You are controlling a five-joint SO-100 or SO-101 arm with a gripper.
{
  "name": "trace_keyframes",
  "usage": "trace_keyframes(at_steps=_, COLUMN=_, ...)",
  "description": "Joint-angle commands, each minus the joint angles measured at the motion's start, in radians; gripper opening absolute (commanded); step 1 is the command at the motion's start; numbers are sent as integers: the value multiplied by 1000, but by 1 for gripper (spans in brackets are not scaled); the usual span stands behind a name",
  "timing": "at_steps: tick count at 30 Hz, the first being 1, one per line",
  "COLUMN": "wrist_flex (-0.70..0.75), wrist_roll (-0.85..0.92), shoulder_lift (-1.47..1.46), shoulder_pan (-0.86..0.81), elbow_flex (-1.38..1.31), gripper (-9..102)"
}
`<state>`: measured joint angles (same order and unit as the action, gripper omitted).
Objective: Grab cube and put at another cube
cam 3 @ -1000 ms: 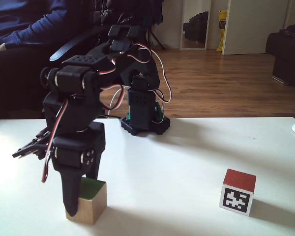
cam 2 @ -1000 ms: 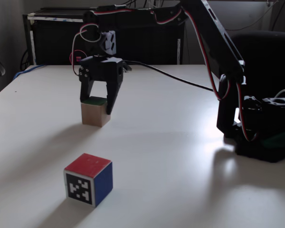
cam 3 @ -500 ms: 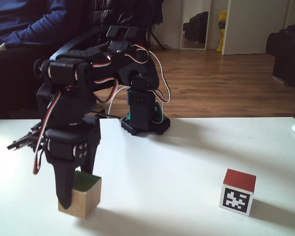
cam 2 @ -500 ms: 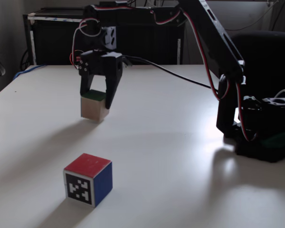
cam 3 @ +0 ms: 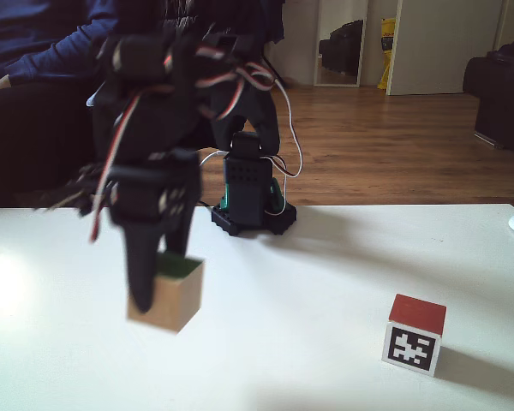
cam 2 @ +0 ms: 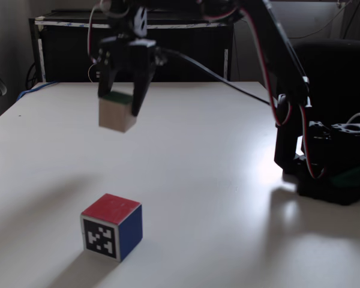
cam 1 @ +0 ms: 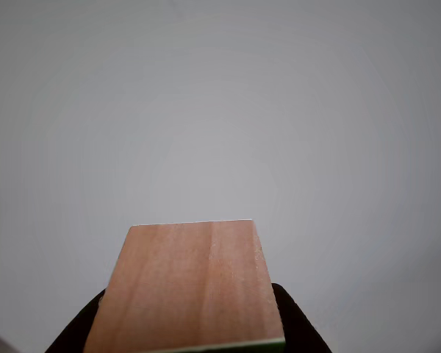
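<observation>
White tabletop (cam 2: 228, 180) fills most of the room in both fixed views, with a wood floor and a door far behind in one of them.

Two black fingers (cam 2: 137, 90) are squeezed on the cube (cam 2: 116, 112), one on each side, near its top. The gripper (cam 2: 121, 96) points straight down. The cube hangs in the air, well above the tabletop, with its green face up. It looks a little tilted. I think it is held high so it will not scrape or bump anything while it travels. In the other view, its wooden side (cam 1: 187, 287) sits close to the camera, with a dark finger on each side.

Another cube (cam 2: 111, 226) sits on the tabletop, red face up, with a black and white pattern on one side. It is well apart from the held cube. In a fixed view (cam 3: 415, 332) it is off to the right.

Between the two cubes the tabletop is bare, so the way looks open. The arm's base (cam 2: 333, 174) stands far to the side, out of the way. The red-topped cube is near the front edge in a fixed view, so setting down there needs care.
</observation>
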<state>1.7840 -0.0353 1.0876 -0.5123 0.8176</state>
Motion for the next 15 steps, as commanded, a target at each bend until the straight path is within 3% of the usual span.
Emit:
trace_keyframes(at_steps=1, wrist_flex=-12, wrist_roll=-15, shoulder_lift=216, shoulder_pan=60, elbow_flex=100, gripper=15)
trace_keyframes(at_steps=9, wrist_flex=-78, wrist_roll=-77, shoulder_lift=637, shoulder_pan=262, elbow_flex=482, gripper=15)
trace_keyframes(at_steps=15, wrist_flex=-52, wrist_roll=-155, shoulder_lift=778, shoulder_pan=457, elbow_flex=584, gripper=15)
